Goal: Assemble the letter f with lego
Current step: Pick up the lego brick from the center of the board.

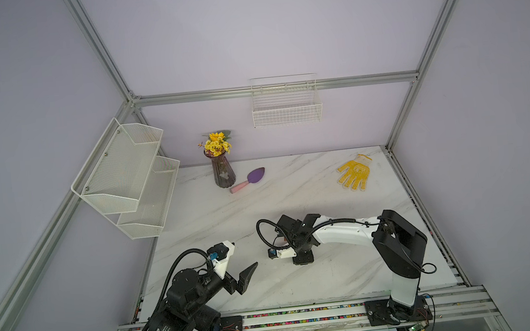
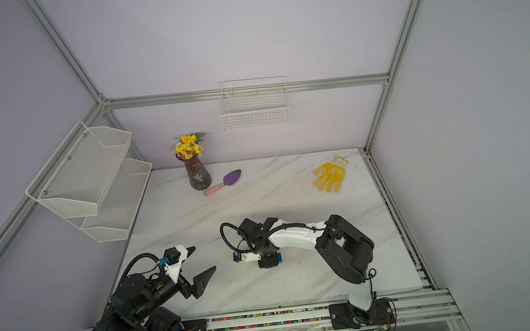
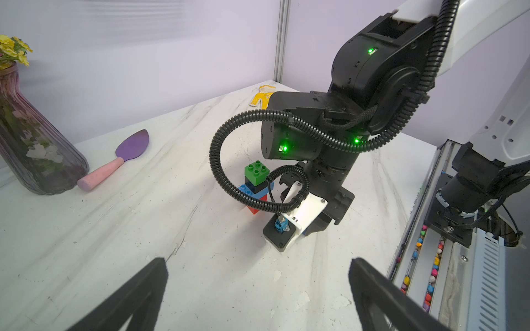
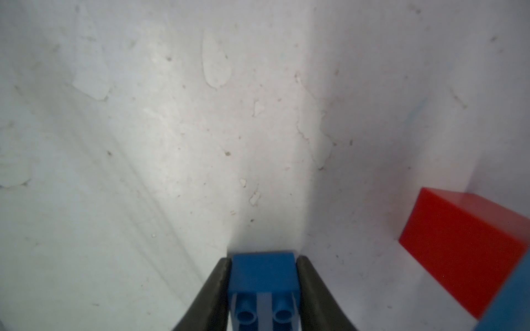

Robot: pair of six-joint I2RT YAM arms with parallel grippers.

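In the left wrist view a lego stack stands on the marble table (image 3: 143, 229): a green brick (image 3: 256, 171) on top, then a black one (image 3: 255, 183), a light blue one (image 3: 246, 190) and a red one (image 3: 253, 209) at the bottom. My right gripper (image 4: 263, 259) points down at the table beside the stack, its fingers pressed on both sides of a dark blue brick (image 4: 263, 275), which also shows in a top view (image 2: 279, 258). The red brick (image 4: 464, 243) lies close by. My left gripper (image 3: 258, 263) hangs open and empty near the front left (image 2: 201, 260).
A glass vase of yellow flowers (image 1: 223, 173), a purple trowel with a pink handle (image 1: 248, 179) and a yellow glove (image 1: 354, 172) lie at the back of the table. A mesh shelf (image 1: 126, 179) hangs on the left wall, a wire basket (image 1: 286, 111) on the back wall.
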